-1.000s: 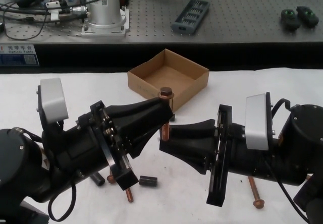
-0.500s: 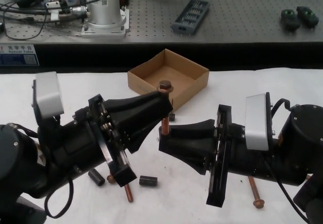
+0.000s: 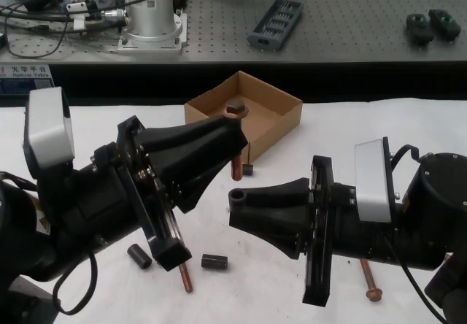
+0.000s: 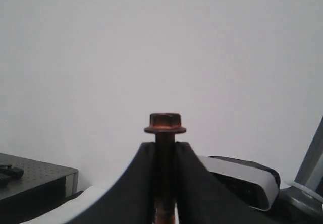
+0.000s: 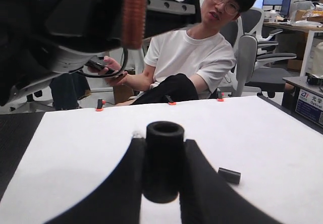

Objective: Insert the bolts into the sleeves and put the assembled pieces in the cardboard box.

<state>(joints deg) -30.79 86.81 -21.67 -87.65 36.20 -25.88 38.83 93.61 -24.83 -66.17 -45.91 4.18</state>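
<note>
My left gripper (image 3: 235, 143) is shut on a copper bolt (image 3: 236, 165), held upright with its head (image 4: 164, 124) on top, just in front of the cardboard box (image 3: 277, 128). The bolt's threaded end hangs a little above a black sleeve (image 3: 237, 195), apart from it. My right gripper (image 3: 238, 200) is shut on that sleeve, whose open bore faces up (image 5: 164, 156). In the right wrist view the bolt's shaft (image 5: 135, 12) hangs above and to one side of the sleeve. The box looks empty where I can see into it.
Loose black sleeves lie on the white cloth (image 3: 139, 256) (image 3: 213, 261) (image 3: 248, 169), one also in the right wrist view (image 5: 229, 175). Spare copper bolts lie by the left arm (image 3: 187, 277) and under the right arm (image 3: 370, 280). A person sits beyond the table's far edge.
My left gripper has risen with the bolt, so its tip now hangs above the sleeve with a gap. The right gripper has barely shifted.
</note>
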